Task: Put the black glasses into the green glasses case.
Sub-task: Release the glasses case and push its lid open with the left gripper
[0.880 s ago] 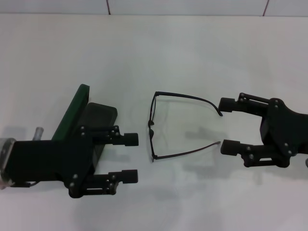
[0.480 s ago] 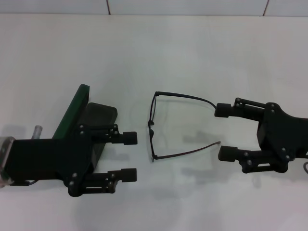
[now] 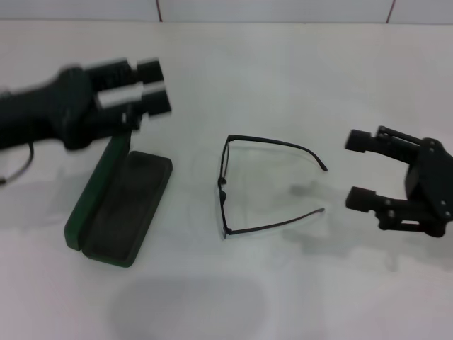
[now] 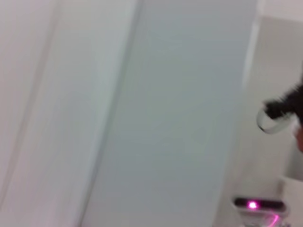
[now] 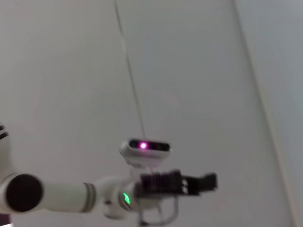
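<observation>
Currently the black glasses (image 3: 244, 185) lie unfolded on the white table (image 3: 283, 78) at centre, temple arms pointing to 3 o'clock. Green glasses case (image 3: 120, 205) sits open at 9 o'clock of them, lid up, nothing inside. Left gripper (image 3: 145, 88) — raised near 11 o'clock above the case, blurred, fingers partly open, holding nothing. Right gripper (image 3: 359, 170) at 3 o'clock — jaws spread wide, empty, apart from the temple tips.
</observation>
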Motion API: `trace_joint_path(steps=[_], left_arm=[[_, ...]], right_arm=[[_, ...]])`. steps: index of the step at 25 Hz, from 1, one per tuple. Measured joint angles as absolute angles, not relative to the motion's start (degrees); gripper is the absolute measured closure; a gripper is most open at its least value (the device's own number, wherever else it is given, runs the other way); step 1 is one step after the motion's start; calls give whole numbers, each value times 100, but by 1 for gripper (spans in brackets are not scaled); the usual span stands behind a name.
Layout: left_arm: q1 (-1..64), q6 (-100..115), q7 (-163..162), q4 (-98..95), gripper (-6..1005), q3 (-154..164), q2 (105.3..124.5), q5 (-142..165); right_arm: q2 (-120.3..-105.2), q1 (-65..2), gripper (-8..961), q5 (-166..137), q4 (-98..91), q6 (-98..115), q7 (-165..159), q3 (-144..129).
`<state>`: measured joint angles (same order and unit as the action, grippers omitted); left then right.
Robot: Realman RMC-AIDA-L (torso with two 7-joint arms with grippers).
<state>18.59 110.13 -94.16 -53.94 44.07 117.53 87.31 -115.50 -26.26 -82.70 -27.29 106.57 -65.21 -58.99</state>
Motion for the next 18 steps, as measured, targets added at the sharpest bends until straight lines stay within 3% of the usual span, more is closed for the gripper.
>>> trace_joint_path(steps=[4, 9, 18], left_arm=[[1716, 10343, -11985, -8378, 386, 4767, 11996, 9944], [1738, 9477, -15137, -11038, 404, 6446, 11957, 13025], [2000, 9473, -16273, -10872, 409, 7666, 11975, 15220]], right_arm=[[-11538, -2431, 99, -8321, -2735, 10305, -6495, -5832], [-11545, -2231, 99, -8435, -2691, 9945, -6484, -5853], [-11541, -2105, 100, -8438, -2671, 9767, -6477, -5809]])
